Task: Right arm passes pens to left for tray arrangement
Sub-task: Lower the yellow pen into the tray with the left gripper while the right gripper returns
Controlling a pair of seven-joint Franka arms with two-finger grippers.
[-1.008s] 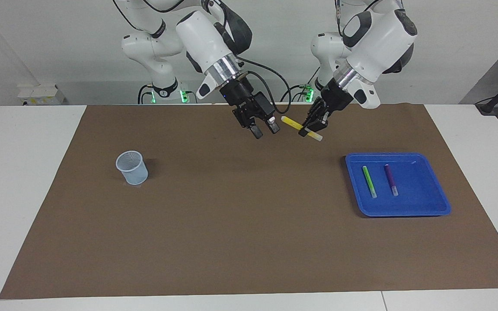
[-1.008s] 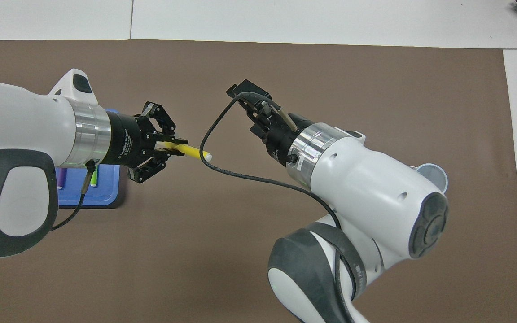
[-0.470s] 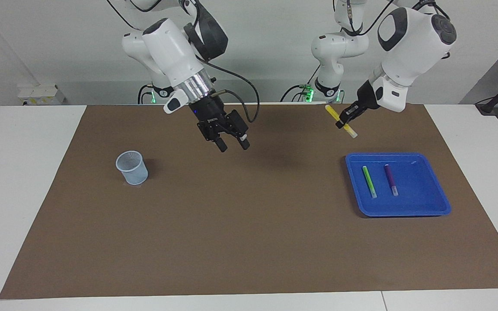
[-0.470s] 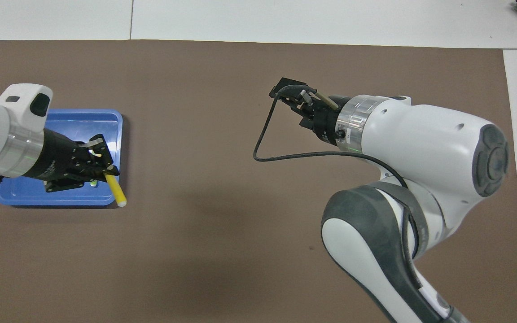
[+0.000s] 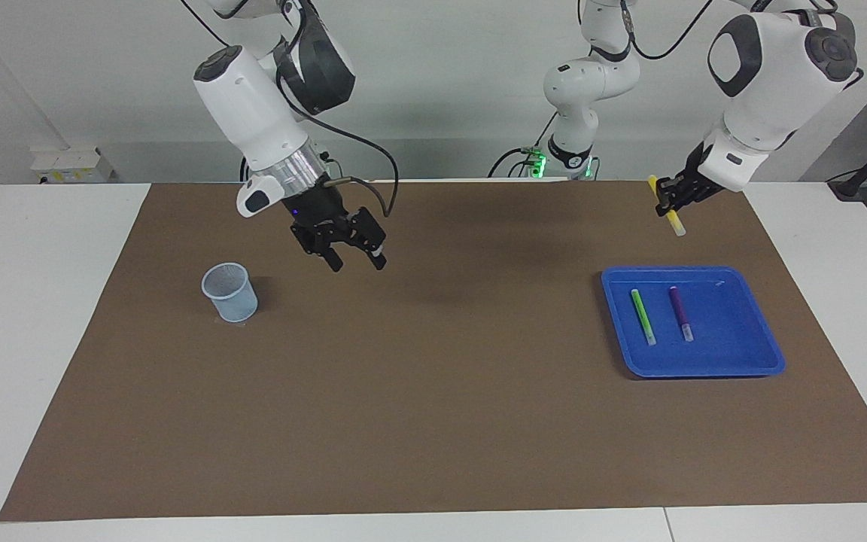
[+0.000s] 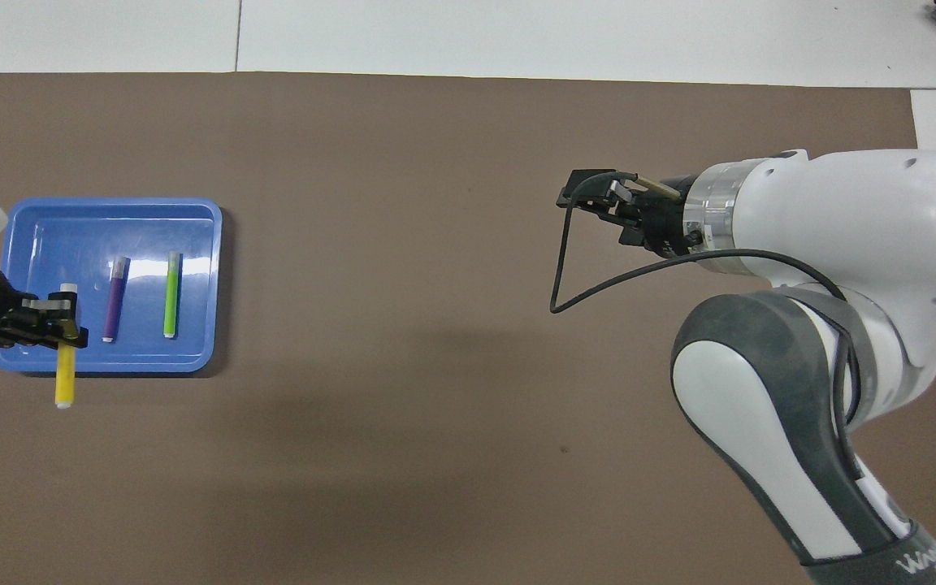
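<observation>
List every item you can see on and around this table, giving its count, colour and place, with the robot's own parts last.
Tray: one, bright blue, on the mat toward the left arm's end.
Green pen: one, lying in the tray.
Purple pen: one, lying in the tray beside the green pen.
Yellow pen: one, held in the air.
Cup: one, pale blue, toward the right arm's end.
Mat: one, brown, covering the white table.
Left claw: black, shut on the yellow pen, raised by the tray's edge nearer the robots.
Right claw: black, open, over the mat near the cup.
</observation>
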